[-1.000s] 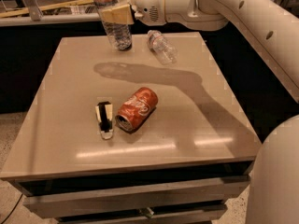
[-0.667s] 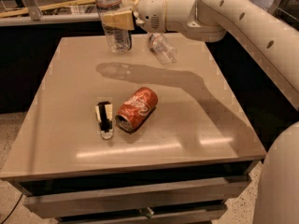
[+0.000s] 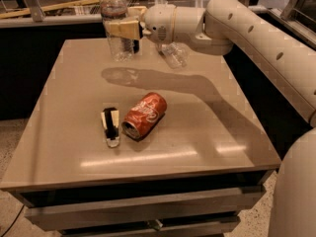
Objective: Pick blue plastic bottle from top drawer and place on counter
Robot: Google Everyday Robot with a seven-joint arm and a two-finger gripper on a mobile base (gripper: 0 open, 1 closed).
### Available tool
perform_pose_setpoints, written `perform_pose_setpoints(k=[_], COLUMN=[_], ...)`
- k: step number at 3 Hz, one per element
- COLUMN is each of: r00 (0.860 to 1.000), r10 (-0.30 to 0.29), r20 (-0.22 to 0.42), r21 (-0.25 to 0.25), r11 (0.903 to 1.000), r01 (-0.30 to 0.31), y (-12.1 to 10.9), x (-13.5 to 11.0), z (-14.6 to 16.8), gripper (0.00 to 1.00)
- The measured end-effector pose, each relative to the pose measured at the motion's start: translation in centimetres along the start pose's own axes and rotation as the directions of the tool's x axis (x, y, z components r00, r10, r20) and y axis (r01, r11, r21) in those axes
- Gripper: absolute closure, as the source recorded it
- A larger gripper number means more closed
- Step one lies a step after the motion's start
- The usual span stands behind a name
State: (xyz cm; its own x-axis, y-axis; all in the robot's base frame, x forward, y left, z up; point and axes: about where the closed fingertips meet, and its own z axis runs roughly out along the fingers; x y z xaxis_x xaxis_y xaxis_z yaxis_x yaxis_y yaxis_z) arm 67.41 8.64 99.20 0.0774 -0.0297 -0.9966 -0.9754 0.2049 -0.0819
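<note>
My gripper [image 3: 122, 29] is over the counter's [image 3: 207, 132] far edge. Its beige fingers [image 3: 129, 29] are shut around the middle of the blue plastic bottle [image 3: 114, 6], a clear ribbed bottle with a white cap, held upright. The bottle's base is at or just above the counter; I cannot tell whether it touches. The arm reaches in from the right. The top drawer's front [image 3: 143, 209] shows below the counter's front edge.
A second clear bottle [image 3: 174, 54] lies on its side just right of the gripper. A red cola can [image 3: 144, 115] lies on its side mid-counter, with a small black-and-white object [image 3: 111, 126] to its left. A lower drawer front with a metal latch [image 3: 155, 224] sits at the bottom.
The gripper and the upright bottle have moved a little down toward the counter. The other things have not moved.
</note>
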Motion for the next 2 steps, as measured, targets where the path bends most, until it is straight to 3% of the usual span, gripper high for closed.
perform_pose_setpoints(k=[2], r00=[0.998], r10=[0.031], r20=[-0.049], r21=[-0.024], r11=[0.9992], r01=[-0.032], y=[0.6], x=[2.5], z=[-0.6], gripper=[1.0])
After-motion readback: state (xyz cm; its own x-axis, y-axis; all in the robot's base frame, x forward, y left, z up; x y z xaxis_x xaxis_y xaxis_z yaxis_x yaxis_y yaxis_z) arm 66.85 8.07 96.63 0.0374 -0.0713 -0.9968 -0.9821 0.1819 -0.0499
